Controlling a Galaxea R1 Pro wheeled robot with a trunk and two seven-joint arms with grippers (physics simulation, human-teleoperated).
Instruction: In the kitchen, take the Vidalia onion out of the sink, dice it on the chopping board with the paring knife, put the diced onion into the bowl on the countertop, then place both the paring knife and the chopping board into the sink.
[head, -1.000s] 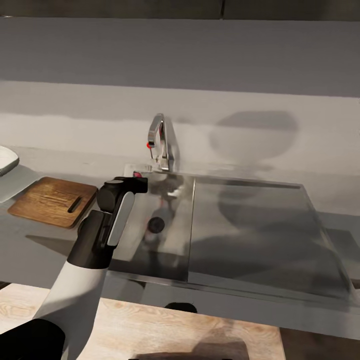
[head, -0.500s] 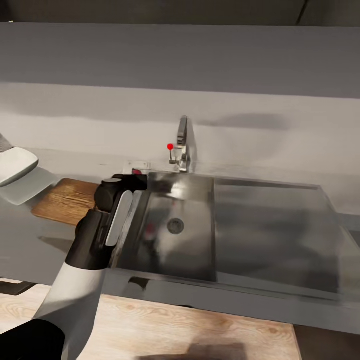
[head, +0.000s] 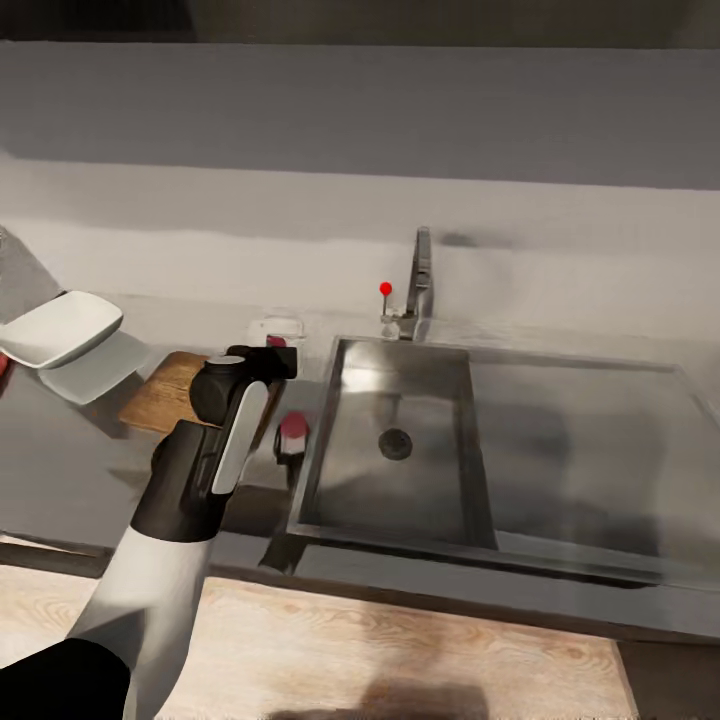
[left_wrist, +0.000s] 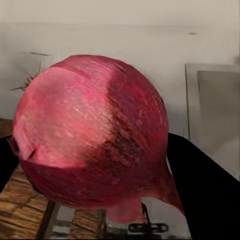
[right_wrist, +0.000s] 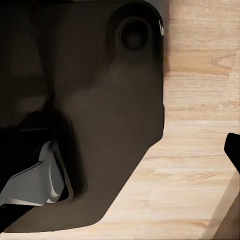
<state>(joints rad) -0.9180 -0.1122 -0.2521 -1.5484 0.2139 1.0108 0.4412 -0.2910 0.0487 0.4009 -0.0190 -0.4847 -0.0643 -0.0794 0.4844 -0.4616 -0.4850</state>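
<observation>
My left gripper is shut on the Vidalia onion, a pinkish-red bulb that looms large between the dark fingers. In the head view the gripper hangs over the countertop, between the sink and the chopping board. A sliver of onion peeks past the gripper, and its pink reflection lies on the glossy top. My forearm hides part of the board. The white bowl stands left of the board. The paring knife is out of view. The right wrist view shows one fingertip of my right gripper far out at the edge, open.
A chrome tap with a red knob stands behind the basin, and a flat drainer lies to its right. The grey wall runs close behind the counter. In the right wrist view are my dark base and pale wood floor.
The whole head view has swung left, so sink and tap slid right in the picture and the bowl came further in. My left gripper, over the basin before, is now over the counter, onion still held.
</observation>
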